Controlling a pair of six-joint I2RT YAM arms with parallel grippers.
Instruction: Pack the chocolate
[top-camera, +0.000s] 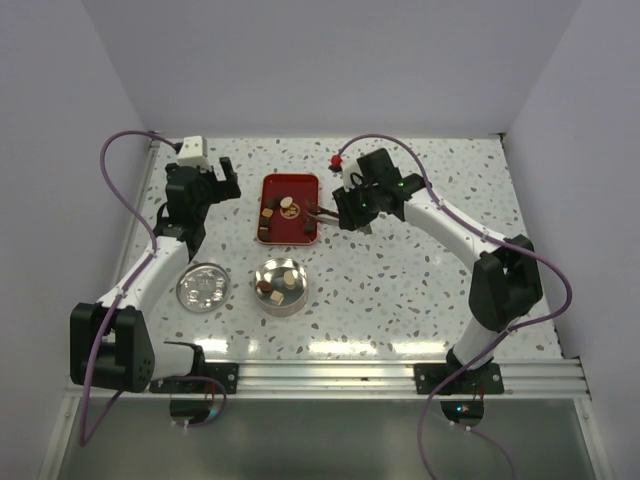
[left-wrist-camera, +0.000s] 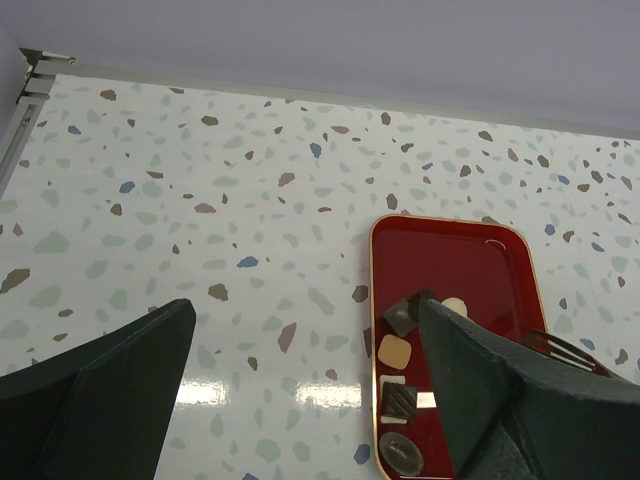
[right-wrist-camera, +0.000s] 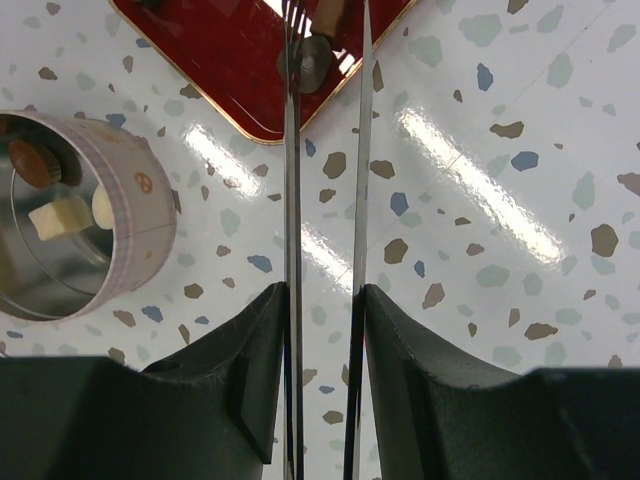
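Several small dark and cream chocolate pieces lie on a red tray; the left wrist view shows them along the tray's left side. A few more pieces sit in the open round tin, also in the right wrist view. My right gripper is shut on metal tongs, whose tips reach over the middle of the tray's right side. My left gripper is open and empty, above the table just left of the tray.
The tin's lid lies on the table left of the tin. A small red object sits at the back near the right arm's cable. White walls close the table at the back and sides.
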